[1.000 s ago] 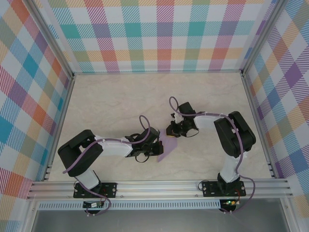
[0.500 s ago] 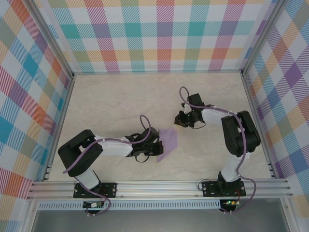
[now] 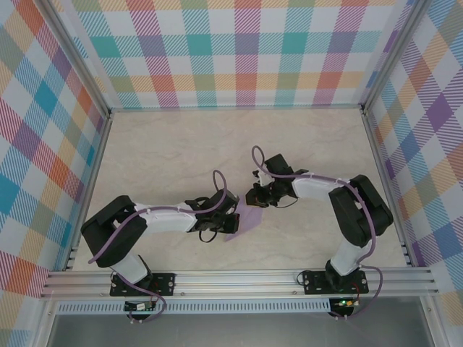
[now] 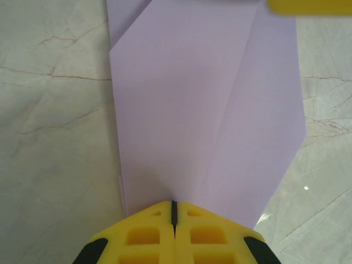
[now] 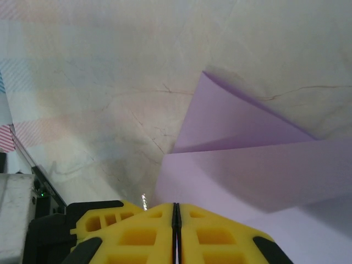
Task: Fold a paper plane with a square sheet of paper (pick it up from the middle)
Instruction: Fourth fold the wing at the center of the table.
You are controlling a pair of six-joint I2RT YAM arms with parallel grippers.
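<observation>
Left end effector [image 4: 174,212] closed at near edge of folded lilac paper [image 4: 209,110]; pinch or pin unclear. Right end effector [image 5: 176,208] slightly open, empty, tips at paper edge. Advice: left anchors; right presses along crease [image 5: 242,144].

We've got plain lilac-purple paper [image 4: 209,110]. Left gripper [image 4: 174,208] and right gripper [image 5: 176,208]: yellow, black trim. Table [image 3: 166,152]: cream marble, brown veins. Walls [image 3: 246,50]: pastel plaid, teal/orange/purple/yellow. Arm cables [image 3: 215,176] look purple, though small from above.
</observation>
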